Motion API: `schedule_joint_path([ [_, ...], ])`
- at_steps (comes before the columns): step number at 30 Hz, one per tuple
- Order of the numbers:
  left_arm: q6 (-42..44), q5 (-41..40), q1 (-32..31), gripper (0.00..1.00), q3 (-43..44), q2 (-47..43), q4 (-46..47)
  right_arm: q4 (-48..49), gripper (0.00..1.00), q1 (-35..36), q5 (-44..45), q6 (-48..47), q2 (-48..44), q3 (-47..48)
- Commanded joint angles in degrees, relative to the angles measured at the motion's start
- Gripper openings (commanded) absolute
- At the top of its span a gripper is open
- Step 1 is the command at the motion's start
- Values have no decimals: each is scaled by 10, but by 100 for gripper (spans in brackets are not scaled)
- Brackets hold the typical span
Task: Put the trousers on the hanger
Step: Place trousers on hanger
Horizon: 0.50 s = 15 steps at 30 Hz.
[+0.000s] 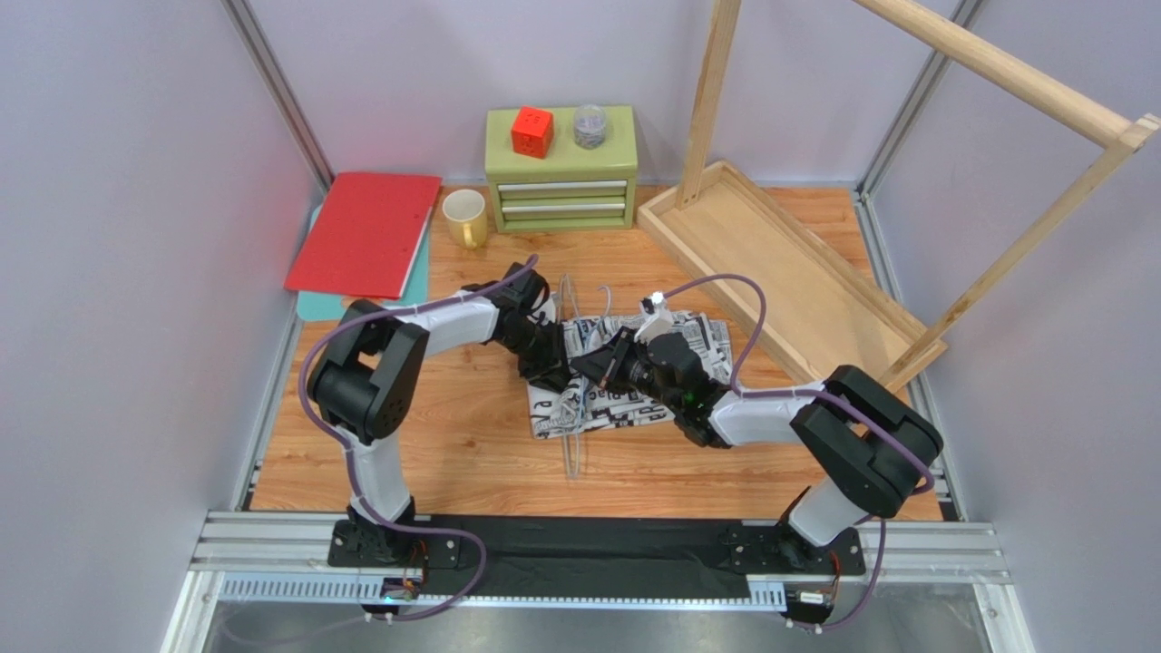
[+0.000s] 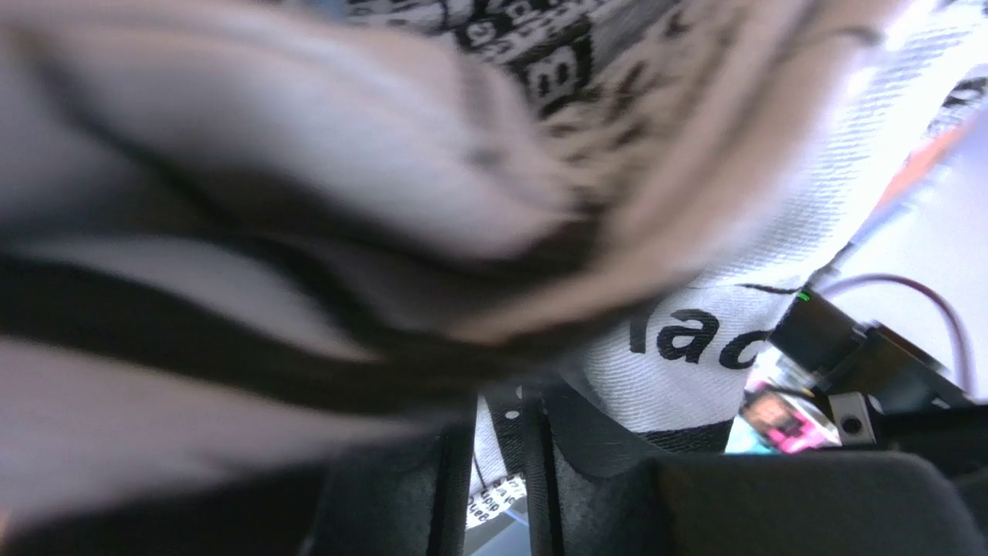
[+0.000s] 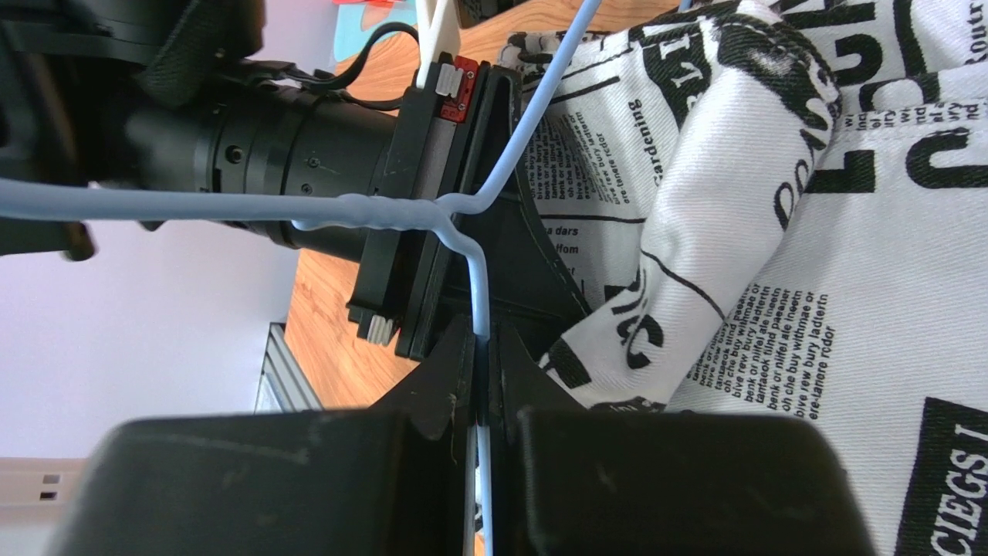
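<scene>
The right pincer (image 3: 481,359) is shut tight on the hanger (image 3: 232,206), with its two black fingers squeezed on the thin wire just below the twisted neck. The wire is smooth, pale blue and skinny, and it bends away from the pincer in long straight lines. Right beside this pincer, on its right, lie the trousers (image 3: 835,301). They are soft white cloth with black newspaper words all over, and they sit in puffy folds. Just past the wire is the left pincer (image 2: 499,429). Its fingers are close together with a bit of printed cloth in the thin gap, but it is slightly open and not pinched on the trousers, and more cloth hangs over it, all blurry. Both pincers meet over the same heap, which rests bunched on the wooden surface (image 1: 450,449). I think the job is only begun: the right pincer has the hanger, but the trousers are not draped over the bottom bar. I cannot tell if any cloth has gone through the wire triangle. What is left is to feed the cloth through and let it hang evenly. Farther from the pincers stand a big pale wooden rack (image 1: 804,272), a green box of drawers (image 1: 562,184), a yellow mug (image 1: 465,218) and a flat red folder (image 1: 361,231).
</scene>
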Motion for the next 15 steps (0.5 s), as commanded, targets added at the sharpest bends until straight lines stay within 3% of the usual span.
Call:
schedule_joint_path([
  [1, 24, -142, -15, 32, 27, -11, -73, 8, 0, 2, -10, 5, -12, 18],
  [8, 31, 6, 35, 29, -53, -139, -7, 0, 0, 1, -4, 9, -12, 22],
  [12, 38, 70, 45, 24, -61, -136, 3, 1, 0, 2, -3, 8, -14, 22],
  [15, -3, 126, 44, 24, -79, -129, 52, 2, 0, 2, -3, 7, -14, 21],
])
